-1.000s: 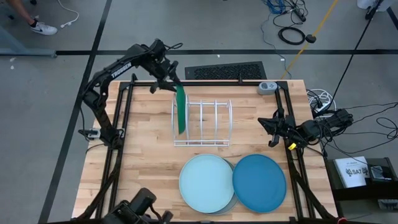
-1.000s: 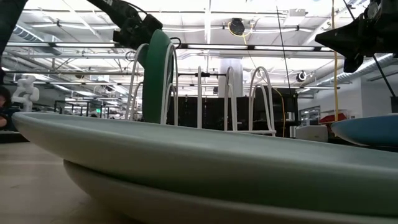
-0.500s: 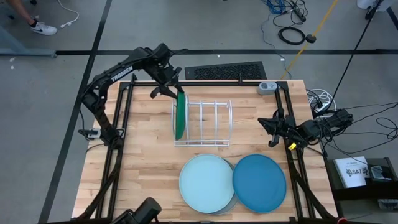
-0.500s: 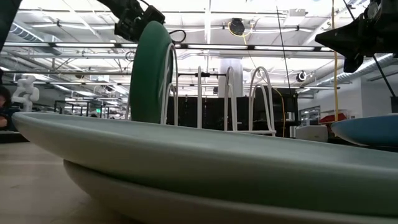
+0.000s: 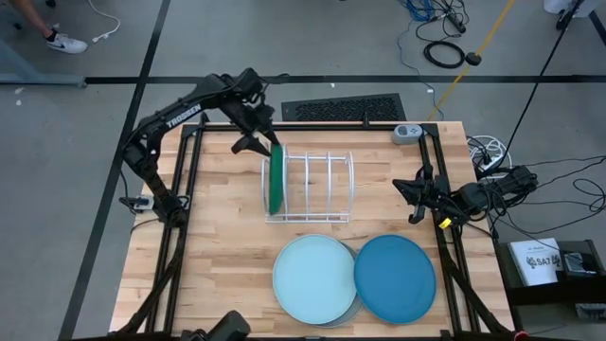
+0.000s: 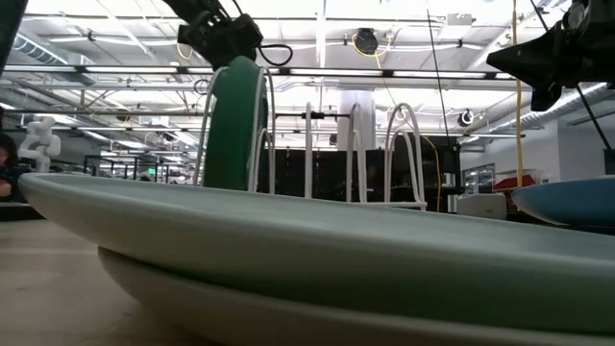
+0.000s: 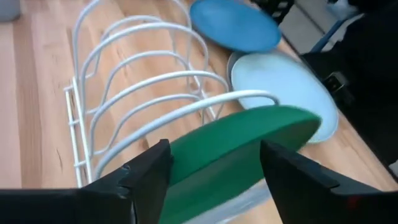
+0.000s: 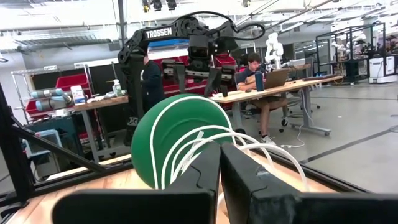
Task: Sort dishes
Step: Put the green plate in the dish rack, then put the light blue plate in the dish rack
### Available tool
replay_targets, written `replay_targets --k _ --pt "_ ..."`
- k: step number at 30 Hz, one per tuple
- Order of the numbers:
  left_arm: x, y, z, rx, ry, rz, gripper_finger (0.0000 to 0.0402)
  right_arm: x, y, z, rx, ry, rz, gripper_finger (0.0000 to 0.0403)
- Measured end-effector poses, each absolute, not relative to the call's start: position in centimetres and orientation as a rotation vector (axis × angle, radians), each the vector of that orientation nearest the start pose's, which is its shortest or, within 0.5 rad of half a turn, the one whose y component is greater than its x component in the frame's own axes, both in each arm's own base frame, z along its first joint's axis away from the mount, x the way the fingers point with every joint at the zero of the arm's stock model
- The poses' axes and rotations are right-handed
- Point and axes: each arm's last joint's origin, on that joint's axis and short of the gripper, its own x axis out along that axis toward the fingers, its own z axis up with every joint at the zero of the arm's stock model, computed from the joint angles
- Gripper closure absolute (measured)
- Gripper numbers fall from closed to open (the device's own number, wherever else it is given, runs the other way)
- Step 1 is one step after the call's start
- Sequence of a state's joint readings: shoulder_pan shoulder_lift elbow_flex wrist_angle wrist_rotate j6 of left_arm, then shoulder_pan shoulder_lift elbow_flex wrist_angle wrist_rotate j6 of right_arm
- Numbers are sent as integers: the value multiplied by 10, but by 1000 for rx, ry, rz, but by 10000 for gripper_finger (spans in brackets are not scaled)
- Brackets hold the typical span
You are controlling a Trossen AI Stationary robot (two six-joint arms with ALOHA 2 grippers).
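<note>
The dark green plate stands on edge in the leftmost slot of the white wire rack, its lower rim down between the wires. My left gripper is open just above the plate's top rim; its fingers straddle the rim with a gap, as the left wrist view shows. The pale light blue plate lies on the grey plate near the table's near edge. Beside them lies the medium blue plate. My right gripper is shut and waits over the table's right side.
The rack's other slots are unfilled. A small grey device sits at the far right corner. Bare wood lies left of the rack and the stacked plates. People sit at desks in the room behind.
The green plate was tilted in the rack's slot half a second ago and now stands more upright between the wires. My left gripper has shifted slightly toward the near edge and now sits over the plate's top rim.
</note>
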State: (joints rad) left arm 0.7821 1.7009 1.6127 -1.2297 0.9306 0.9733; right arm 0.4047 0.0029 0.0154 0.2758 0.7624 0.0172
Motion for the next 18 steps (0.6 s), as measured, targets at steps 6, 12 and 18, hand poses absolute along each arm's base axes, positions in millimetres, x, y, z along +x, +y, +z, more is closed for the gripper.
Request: replay_targets --k 6,12,18 --pt "249 205 325 -14 772 -433 148 86 15 193 170 -244 -354 394" --pt "238 195 349 87 745 -367 148 86 15 193 169 -244 -350 394" --pt "222 179 374 146 686 -332 148 86 15 193 163 -243 -350 394"
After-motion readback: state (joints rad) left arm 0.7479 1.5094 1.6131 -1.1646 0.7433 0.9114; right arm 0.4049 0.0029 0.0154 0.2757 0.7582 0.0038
